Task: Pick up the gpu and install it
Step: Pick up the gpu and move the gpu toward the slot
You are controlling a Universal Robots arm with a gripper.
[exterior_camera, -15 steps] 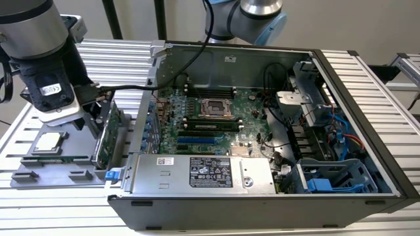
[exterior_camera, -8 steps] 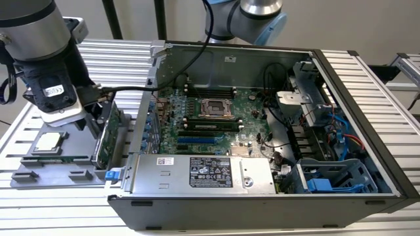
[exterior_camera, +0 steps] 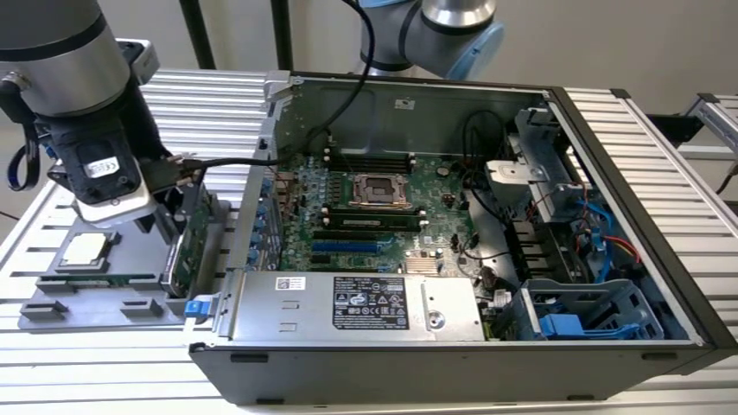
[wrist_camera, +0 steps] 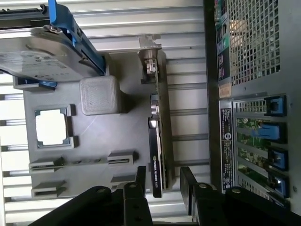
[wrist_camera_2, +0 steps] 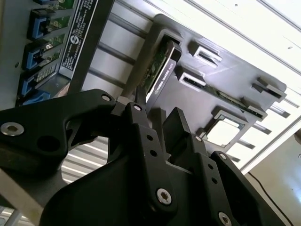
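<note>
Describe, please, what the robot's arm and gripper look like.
The arm is built of silver-grey cylindrical segments, with a light-blue joint cap. A white housing sits near its wrist, and black cables run from it. The gripper is matte black, with hinged link fingers and silver screws.

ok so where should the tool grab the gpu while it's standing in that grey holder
Grip the gpu by its free upper edge, coming straight down, one finger on the green board face, one on the black shroud. It stands on edge in the grey holder, so that thin edge and both faces are exposed. The open tool straddles it, away from the bracket end.
</note>
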